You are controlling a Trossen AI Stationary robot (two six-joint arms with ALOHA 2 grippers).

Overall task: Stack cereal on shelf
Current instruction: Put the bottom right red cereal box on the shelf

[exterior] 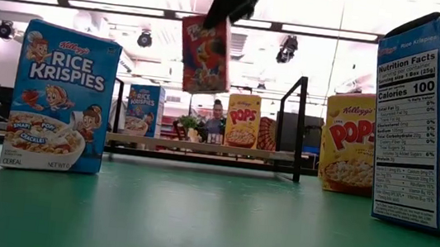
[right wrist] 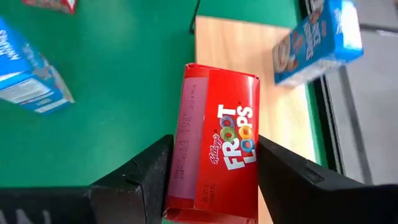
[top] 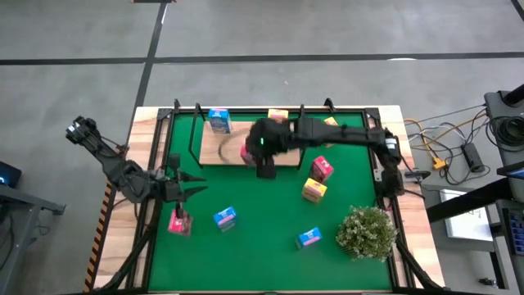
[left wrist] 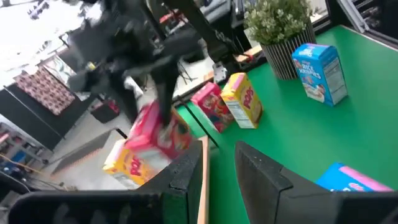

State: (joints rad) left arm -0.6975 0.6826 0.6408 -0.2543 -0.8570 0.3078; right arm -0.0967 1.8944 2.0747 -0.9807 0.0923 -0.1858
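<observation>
Right hand [right wrist: 211, 180] holds Froot Loops carton [right wrist: 217, 149] tilted.

A red Froot Loops carton [right wrist: 214, 152] with rainbow lettering; blue Rice Krispies carton [exterior: 59, 98]; yellow Pops carton [exterior: 242, 120]; green table mat [top: 262, 221].

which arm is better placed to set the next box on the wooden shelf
Right. The right gripper already grips the red Froot Loops carton over the light-wood shelf board. The left gripper waits mostly closed near the green mat's left edge, holding nothing.
</observation>
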